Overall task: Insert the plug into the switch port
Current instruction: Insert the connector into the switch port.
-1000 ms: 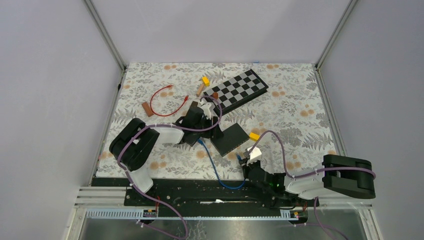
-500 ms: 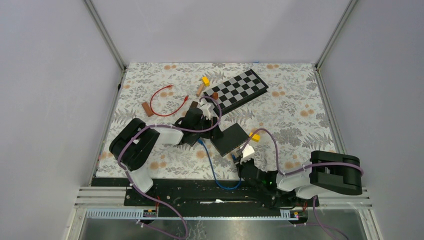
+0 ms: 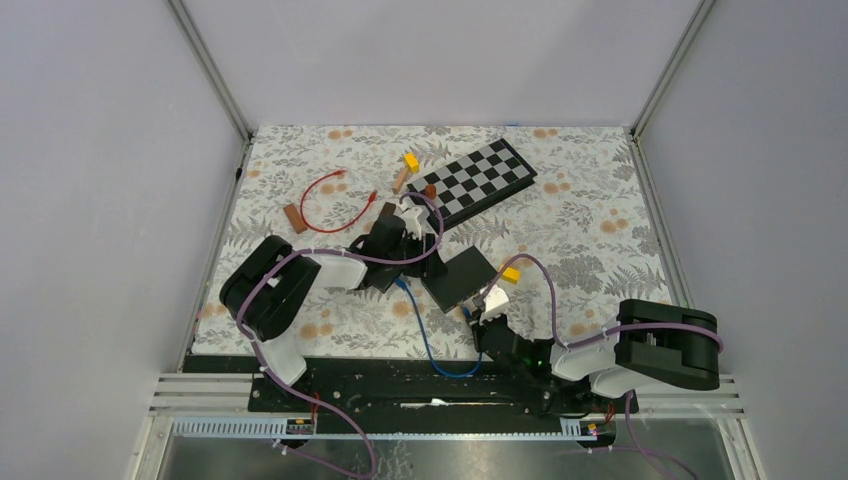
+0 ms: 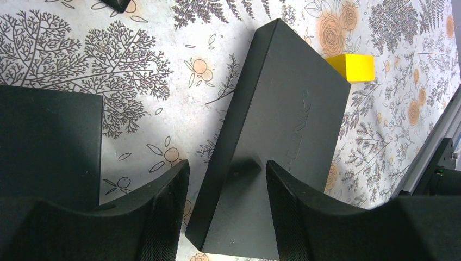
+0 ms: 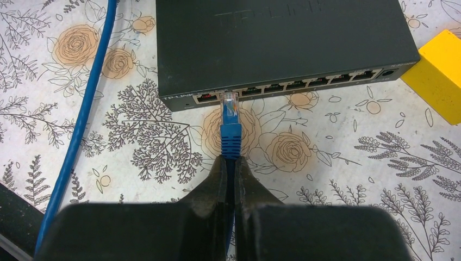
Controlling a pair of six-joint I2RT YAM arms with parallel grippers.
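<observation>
— Low in the frame, our right gripper (image 5: 231,179) is clamped on the blue cable (image 5: 81,109) just behind the plug (image 5: 230,109). Its tip sits at a port's mouth near the left end of the switch (image 5: 282,43).

— If we push off-line, it may jam or shove the switch away.

— Our left gripper (image 4: 225,166) straddles the far end. Whether it pinches, we cannot tell.

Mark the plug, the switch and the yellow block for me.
plug (image 5: 231,133), right wrist view, blue boot.
switch (image 5: 282,43), right wrist view, top face.
yellow block (image 5: 441,62), right wrist view, top face.
</observation>
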